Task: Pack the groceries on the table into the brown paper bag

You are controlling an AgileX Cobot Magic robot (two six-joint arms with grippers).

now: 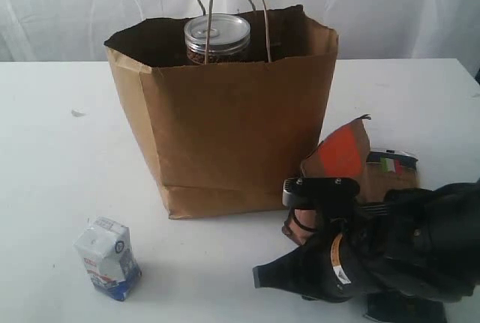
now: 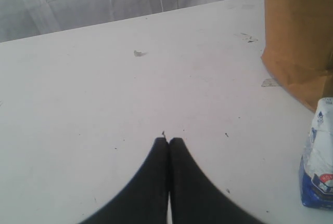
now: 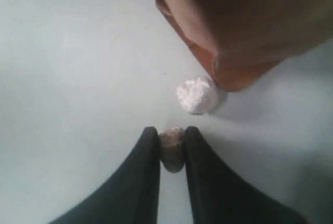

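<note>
Pinching a small greyish lump [image 3: 170, 154] between its black fingertips, the right hand [image 3: 171, 131] sits low over the large white tabletop [image 1: 60, 151], its jaws nearly together around that lump. Just beyond the tips lies a fluffy white lump [image 3: 196, 95], right beside the bottom corner of the brown-orange foil pouch [image 3: 244, 21].

In the exterior view that pouch leans just to the right of the tall kraft-brown paper bag [image 1: 232, 128]. The long brown-blue spaghetti pack [image 1: 394, 167] is to the right of it, and the black right arm [image 1: 390, 255] reaches in front of both.

The bag stands upright and open in the middle of the tabletop. A round clear jar with a shiny lid [image 1: 217, 37] shows inside its mouth, behind a cord handle [image 1: 238, 16]. The small white-blue carton [image 1: 109, 257] stands on the tabletop in front of the bag's left corner, apart from it.

The left hand [image 2: 168, 140] has its black fingers pressed together with nothing between them, over bare tabletop, the carton off to one side.
</note>
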